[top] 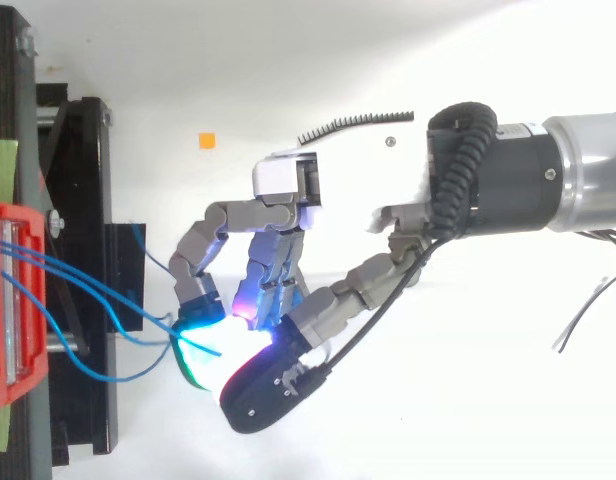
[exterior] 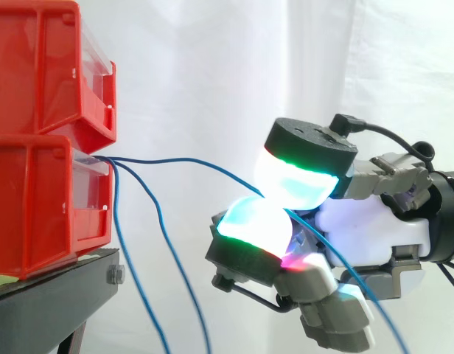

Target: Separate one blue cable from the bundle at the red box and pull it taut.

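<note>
While the hand (exterior: 374, 225) pinches 1 blue cable (exterior: 197, 164) between glowing pads (exterior: 293, 181), right of the red box (exterior: 43, 206) | cable bows slightly from the box front | risk: thin cable slips off rounded pads under pull, or drags the 2 hanging cables (exterior: 133, 269) along.

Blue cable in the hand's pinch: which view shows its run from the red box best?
Side view: the blue cable runs clear from the red box into the hand. Top view shows it crossing other strands near the fingertip.
</note>
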`<state>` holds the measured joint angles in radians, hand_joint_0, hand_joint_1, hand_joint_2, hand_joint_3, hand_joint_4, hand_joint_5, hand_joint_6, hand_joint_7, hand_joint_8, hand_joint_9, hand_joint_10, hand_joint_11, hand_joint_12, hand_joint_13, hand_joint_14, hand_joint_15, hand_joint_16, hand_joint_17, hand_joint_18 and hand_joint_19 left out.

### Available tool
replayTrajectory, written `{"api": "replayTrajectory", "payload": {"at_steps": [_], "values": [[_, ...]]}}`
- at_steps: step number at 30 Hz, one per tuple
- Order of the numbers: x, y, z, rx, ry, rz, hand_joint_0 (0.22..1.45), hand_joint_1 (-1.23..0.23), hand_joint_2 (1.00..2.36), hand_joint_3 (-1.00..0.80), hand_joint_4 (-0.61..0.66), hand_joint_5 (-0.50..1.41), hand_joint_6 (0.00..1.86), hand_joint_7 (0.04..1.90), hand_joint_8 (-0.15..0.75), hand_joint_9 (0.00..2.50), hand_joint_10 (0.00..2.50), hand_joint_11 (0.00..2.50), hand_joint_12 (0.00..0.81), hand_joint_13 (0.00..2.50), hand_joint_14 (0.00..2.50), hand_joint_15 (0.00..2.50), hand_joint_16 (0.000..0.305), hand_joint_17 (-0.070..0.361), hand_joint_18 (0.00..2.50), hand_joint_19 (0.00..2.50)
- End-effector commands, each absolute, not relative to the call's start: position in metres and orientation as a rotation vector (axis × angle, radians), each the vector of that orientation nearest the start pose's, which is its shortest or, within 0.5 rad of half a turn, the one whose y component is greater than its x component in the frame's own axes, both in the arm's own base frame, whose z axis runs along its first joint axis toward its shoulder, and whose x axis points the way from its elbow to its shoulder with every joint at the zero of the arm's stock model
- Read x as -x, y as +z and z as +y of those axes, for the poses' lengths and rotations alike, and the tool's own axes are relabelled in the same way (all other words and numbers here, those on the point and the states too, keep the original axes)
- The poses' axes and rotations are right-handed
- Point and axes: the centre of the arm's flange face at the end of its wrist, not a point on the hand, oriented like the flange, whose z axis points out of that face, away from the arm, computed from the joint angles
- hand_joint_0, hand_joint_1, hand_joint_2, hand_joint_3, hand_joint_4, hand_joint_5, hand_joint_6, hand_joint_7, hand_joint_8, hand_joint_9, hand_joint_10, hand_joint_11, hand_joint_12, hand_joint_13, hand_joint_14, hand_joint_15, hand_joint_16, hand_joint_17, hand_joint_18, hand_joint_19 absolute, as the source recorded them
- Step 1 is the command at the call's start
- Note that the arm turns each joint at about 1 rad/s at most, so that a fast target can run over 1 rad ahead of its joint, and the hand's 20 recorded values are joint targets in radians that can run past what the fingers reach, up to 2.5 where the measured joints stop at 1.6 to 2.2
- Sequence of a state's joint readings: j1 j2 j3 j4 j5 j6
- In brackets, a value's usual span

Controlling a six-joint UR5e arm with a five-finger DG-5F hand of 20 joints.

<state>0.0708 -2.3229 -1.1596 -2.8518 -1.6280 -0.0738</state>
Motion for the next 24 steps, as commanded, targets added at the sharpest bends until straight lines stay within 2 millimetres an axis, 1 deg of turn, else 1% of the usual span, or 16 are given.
{"api": "replayTrajectory", "payload": {"at_steps": [1, 2, 6, 8, 9, 12, 14, 16, 24], "values": [[-0.760, 0.236, -0.075, -1.130, 1.230, 1.388, 0.63, -0.78, 1.02, -0.05, 0.03, -0.14, 0.92, 1.16, 0.508, 1.04, 0.01, 0.68, 0.450, 1.19, 0.02, 0.66, 0.059, 0.132, 1.24, 0.72], [-0.760, 0.236, -0.075, -1.130, 1.229, 1.387, 0.63, -0.78, 1.02, -0.05, 0.04, -0.14, 0.92, 1.17, 0.514, 1.03, 0.01, 0.63, 0.456, 1.19, 0.02, 0.66, 0.059, 0.133, 1.25, 0.72], [-0.760, 0.237, -0.078, -1.130, 1.232, 1.378, 0.63, -0.78, 1.02, -0.05, 0.04, -0.14, 0.92, 1.17, 0.516, 1.05, 0.01, 0.57, 0.463, 1.21, 0.02, 0.65, 0.061, 0.138, 1.27, 0.71], [-0.760, 0.237, -0.078, -1.130, 1.232, 1.378, 0.63, -0.78, 1.02, -0.05, 0.05, -0.14, 0.92, 1.17, 0.518, 1.11, 0.01, 0.62, 0.466, 1.21, 0.02, 0.67, 0.061, 0.138, 1.27, 0.71], [-0.760, 0.237, -0.079, -1.131, 1.231, 1.377, 0.63, -0.77, 1.02, -0.06, 0.05, -0.14, 0.92, 1.17, 0.514, 1.18, 0.01, 0.73, 0.467, 1.21, 0.02, 0.67, 0.061, 0.137, 1.27, 0.70], [-0.760, 0.237, -0.079, -1.132, 1.233, 1.378, 0.63, -0.77, 1.02, -0.06, 0.05, -0.14, 0.92, 1.17, 0.512, 1.21, 0.01, 0.76, 0.459, 1.20, 0.02, 0.66, 0.059, 0.133, 1.25, 0.69], [-0.760, 0.238, -0.080, -1.133, 1.236, 1.375, 0.63, -0.77, 1.02, -0.07, 0.04, -0.14, 0.92, 1.17, 0.529, 1.22, 0.02, 0.64, 0.447, 1.21, 0.02, 0.62, 0.058, 0.131, 1.24, 0.66], [-0.760, 0.237, -0.081, -1.136, 1.235, 1.375, 0.63, -0.77, 1.02, -0.07, 0.05, -0.14, 0.92, 1.18, 0.539, 1.26, 0.02, 0.62, 0.445, 1.21, 0.02, 0.62, 0.057, 0.128, 1.23, 0.65], [-0.758, 0.237, -0.087, -1.156, 1.258, 1.369, 0.64, -0.77, 1.02, -0.08, 0.05, -0.15, 0.91, 1.18, 0.519, 1.34, 0.02, 0.82, 0.444, 1.26, 0.02, 0.71, 0.054, 0.122, 1.21, 0.66]]}}
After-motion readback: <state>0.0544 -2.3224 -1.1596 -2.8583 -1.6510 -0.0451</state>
